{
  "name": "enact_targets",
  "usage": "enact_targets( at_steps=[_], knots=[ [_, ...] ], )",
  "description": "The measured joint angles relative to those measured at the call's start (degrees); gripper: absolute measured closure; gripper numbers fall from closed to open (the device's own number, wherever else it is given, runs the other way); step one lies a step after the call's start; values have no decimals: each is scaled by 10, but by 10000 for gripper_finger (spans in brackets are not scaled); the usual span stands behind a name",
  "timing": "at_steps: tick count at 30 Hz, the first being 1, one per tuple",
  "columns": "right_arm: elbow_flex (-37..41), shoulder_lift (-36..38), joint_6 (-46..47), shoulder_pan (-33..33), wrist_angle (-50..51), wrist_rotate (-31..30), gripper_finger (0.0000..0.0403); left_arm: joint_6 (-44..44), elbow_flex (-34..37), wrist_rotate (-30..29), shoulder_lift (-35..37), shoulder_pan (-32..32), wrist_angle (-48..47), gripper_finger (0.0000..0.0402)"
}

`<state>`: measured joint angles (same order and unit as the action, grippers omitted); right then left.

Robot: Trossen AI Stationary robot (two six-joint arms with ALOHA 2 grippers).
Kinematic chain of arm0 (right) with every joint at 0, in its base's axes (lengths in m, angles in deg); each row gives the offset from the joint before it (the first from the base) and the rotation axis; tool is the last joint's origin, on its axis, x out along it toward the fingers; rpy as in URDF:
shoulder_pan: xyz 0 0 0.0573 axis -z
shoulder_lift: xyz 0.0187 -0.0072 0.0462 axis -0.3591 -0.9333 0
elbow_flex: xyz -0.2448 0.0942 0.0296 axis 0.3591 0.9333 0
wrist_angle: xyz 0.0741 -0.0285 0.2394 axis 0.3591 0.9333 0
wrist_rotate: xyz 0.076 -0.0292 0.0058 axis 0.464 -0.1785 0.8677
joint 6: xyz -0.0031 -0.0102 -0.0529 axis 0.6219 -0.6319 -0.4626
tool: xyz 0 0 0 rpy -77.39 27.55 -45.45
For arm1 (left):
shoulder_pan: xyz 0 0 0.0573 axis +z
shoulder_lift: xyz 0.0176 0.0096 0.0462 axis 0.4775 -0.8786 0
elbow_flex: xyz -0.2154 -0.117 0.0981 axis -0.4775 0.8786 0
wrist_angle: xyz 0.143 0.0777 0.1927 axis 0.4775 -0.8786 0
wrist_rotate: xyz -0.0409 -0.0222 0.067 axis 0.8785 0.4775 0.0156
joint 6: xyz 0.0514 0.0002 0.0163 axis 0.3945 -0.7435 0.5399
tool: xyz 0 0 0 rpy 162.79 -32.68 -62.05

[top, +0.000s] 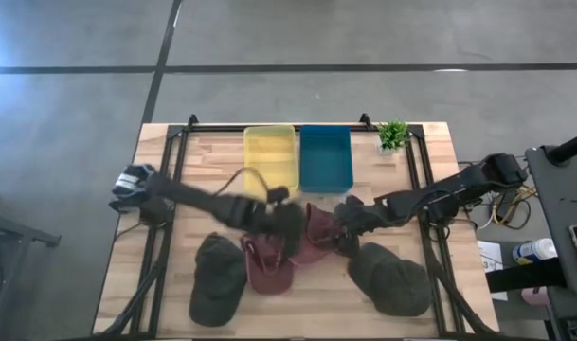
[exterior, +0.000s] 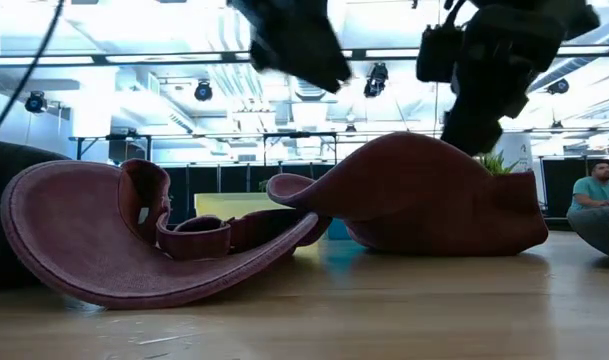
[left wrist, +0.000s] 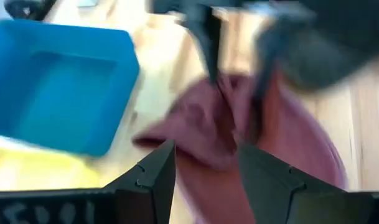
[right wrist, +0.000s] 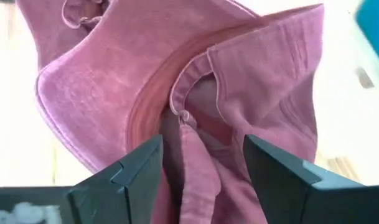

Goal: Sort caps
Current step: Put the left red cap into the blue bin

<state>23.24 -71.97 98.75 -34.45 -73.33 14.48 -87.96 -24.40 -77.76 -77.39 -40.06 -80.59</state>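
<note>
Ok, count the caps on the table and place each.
4: olive cap front left, maroon cap beside it, second maroon cap centre under both grippers, olive cap front right.

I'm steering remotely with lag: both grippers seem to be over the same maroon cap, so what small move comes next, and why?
Probably close the right gripper on the maroon cap. Its fingers stand open around the cap's inner edge, nothing held. The left gripper, also open, crowds the same cap; both bins, yellow and teal, look empty.

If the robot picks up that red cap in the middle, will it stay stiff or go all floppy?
Probably floppy: the maroon cap already lies folded and creased between the open right gripper fingers. Its curved brim holds an arch, so that part likely stays stiffer. It looks light.
</note>
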Motion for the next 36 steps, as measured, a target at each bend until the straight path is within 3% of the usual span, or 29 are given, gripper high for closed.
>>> enact_targets(
  at_steps=[6, 12, 19, 24, 30, 36],
  knots=[
    [13, -8, 101, -31, 27, -46, 184, 6, 48, 22, -19, 68, 170, 236],
    [18, -37, 161, -54, 22, -69, 184, -23, 71, 89, -73, 55, 236, 236],
    [22, -69, 175, -74, 17, -42, 184, -6, 72, 77, -146, 37, 191, 236],
    [36, -81, 212, -106, 15, -19, 184, -36, 76, 16, -143, 37, 115, 236],
    [44, -74, 251, -147, 10, -22, 184, -49, 76, 14, -141, 37, 96, 236],
    [18, -39, 190, -145, -7, -35, 184, -45, 40, 0, -119, 20, 93, 236]
  ],
)
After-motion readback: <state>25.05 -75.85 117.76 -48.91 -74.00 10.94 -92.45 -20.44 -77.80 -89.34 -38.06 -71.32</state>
